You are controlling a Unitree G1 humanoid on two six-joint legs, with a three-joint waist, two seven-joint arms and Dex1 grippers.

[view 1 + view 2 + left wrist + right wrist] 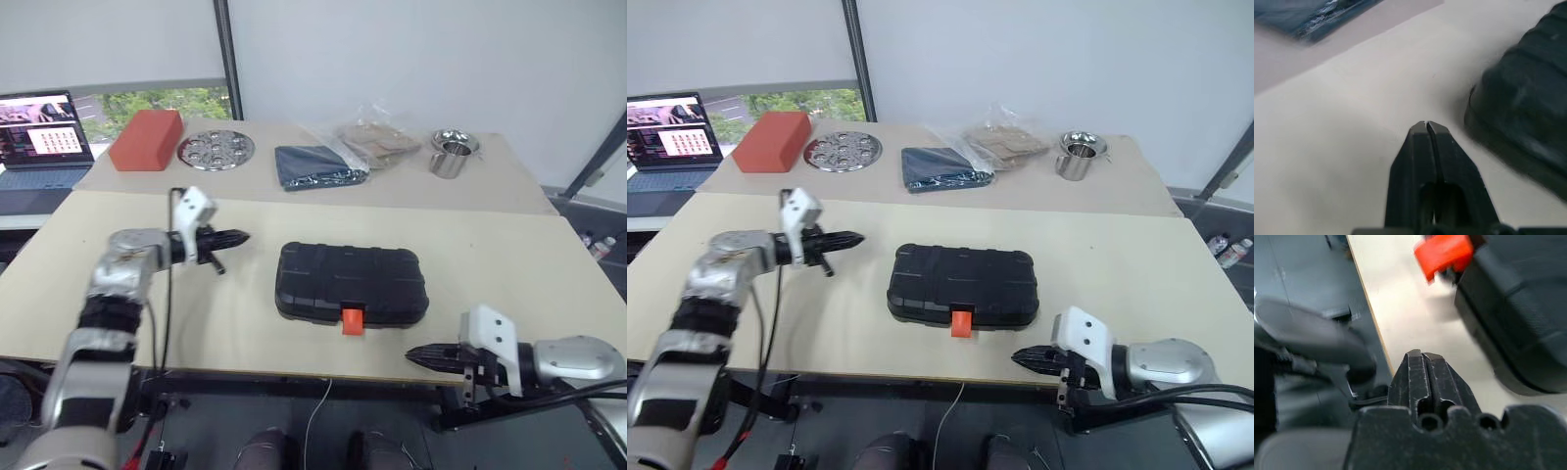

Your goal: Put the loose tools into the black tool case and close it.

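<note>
On the table (147,313), black tool case (353,284) lies closed; both pincers clamped together, empty.

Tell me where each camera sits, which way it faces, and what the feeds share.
Head stereo pair: looks forward and down over the beige table at the closed black plastic tool case; both arms show.
Left wrist: looks along the shut left gripper at the tabletop beside the case.
Right wrist: looks along the shut right gripper at the table edge near the orange latch.
Shared: the case.
</note>
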